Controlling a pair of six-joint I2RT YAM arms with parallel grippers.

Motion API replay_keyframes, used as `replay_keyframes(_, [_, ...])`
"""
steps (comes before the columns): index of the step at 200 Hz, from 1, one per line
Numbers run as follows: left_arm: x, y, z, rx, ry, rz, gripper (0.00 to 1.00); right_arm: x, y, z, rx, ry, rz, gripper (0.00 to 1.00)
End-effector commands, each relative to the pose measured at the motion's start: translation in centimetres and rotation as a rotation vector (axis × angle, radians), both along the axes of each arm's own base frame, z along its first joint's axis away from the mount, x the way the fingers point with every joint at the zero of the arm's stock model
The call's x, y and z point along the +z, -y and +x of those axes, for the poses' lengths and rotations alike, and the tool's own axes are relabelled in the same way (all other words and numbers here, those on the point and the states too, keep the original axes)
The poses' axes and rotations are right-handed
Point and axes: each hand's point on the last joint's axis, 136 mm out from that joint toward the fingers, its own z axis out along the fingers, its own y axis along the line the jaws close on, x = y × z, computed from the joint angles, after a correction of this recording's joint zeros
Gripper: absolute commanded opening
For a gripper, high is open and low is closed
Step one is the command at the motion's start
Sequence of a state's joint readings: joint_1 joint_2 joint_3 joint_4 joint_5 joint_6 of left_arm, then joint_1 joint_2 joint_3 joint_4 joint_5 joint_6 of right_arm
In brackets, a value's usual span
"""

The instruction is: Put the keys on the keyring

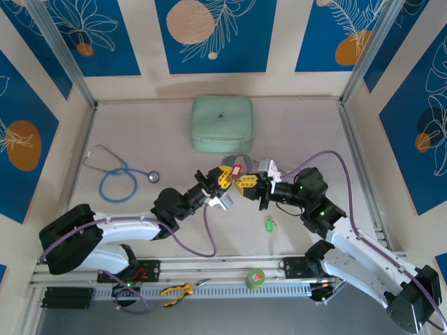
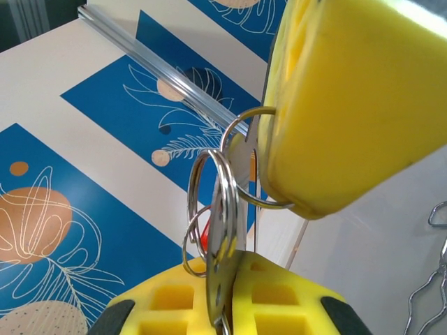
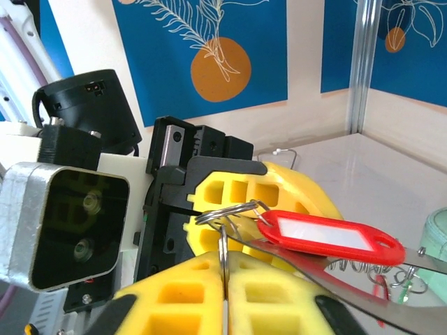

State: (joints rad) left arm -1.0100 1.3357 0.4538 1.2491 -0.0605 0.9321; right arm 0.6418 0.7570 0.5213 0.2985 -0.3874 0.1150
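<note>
Left-gripper fingers (image 2: pixel 140 310) are closed on the flat metal head of a key, which appears to be the red-tagged key (image 3: pixel 328 237). Right-gripper fingers (image 3: pixel 279 296) are closed on a thin upright strip of metal. Judged from the left wrist view, this is the wire of the keyring (image 2: pixel 234 122), which emerges on both sides of that yellow finger.

Position: in the top view the left gripper (image 1: pixel 225 179) and the right gripper (image 1: pixel 246 185) meet tip to tip at the centre of the frame, raised above the tabletop (image 1: pixel 314 132). The red tag sits just above them.

Task status:
- The red-tagged key is at the keyring, and the split ring and the loop overlap. Whether the ring is fully threaded onto the loop or only laid against it cannot be determined.
- A green-tagged key (image 1: pixel 269 224) lies loose on the tabletop, below and right of the grippers and apart from both. It is not yet on the ring.
- Other keys near the loop are too small to count.

Estimate: the task is partly done. The current threading and at least the green-tagged key are still outstanding.
</note>
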Motion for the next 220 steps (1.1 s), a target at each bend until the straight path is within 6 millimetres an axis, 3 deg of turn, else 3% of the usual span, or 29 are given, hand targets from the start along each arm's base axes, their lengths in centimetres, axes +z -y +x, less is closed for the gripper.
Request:
replay_keyframes(1, [0.5,-0.1,-0.9,-0.028,0.034,-0.008,0.0,2.2,0.2,0.9,-0.054,0.026,0.057,0.0])
replay_keyframes(20, [-0.2,-0.3,-0.3,0.01,0.021,-0.001,0.12,1.6,0.5,2.3,-0.133,-0.06,0.048,0.0])
replay_keyframes(33, [-1.1,-0.7,0.3,0.042,-0.007,0.0,0.37,0.7,0.9,3.4,-0.194,-0.128,0.023,0.0])
replay_keyframes(54, [-3.7,-1.5,1.2,0.106,-0.077,0.013,0.55,-0.7,1.4,4.8,-0.279,-0.229,-0.026,0.0])
replay_keyframes(89, [-6.7,-4.4,1.3,0.175,-0.183,-0.02,0.71,-3.0,1.9,6.3,-0.369,-0.348,-0.181,0.0])
replay_keyframes(114, [-6.3,-7.4,1.3,0.241,-0.261,-0.126,0.85,-3.8,1.7,7.1,-0.384,-0.384,-0.326,0.0])
replay_keyframes(135, [-5.7,-9.3,1.7,0.305,-0.342,-0.173,0.92,-3.7,0.8,7.6,-0.359,-0.366,-0.457,0.0])
replay_keyframes(157, [-5.6,-10.8,2.1,0.373,-0.478,-0.148,0.92,-4.5,-1.1,7.5,-0.301,-0.252,-0.629,0.0])
replay_keyframes(189, [-2.9,-16.6,2.1,0.516,-0.545,-0.362,0.95,-6.2,-4.2,6.4,-0.183,-0.091,-0.795,0.0])
replay_keyframes(206, [-2.3,-19.0,2.1,0.546,-0.598,-0.444,0.94,-6.3,-4.2,7.0,-0.201,-0.056,-0.79,0.0])
replay_keyframes(220, [-2.1,-20.3,2.3,0.57,-0.632,-0.477,0.94,-6.2,-2.7,8.9,-0.308,-0.041,-0.793,0.0])
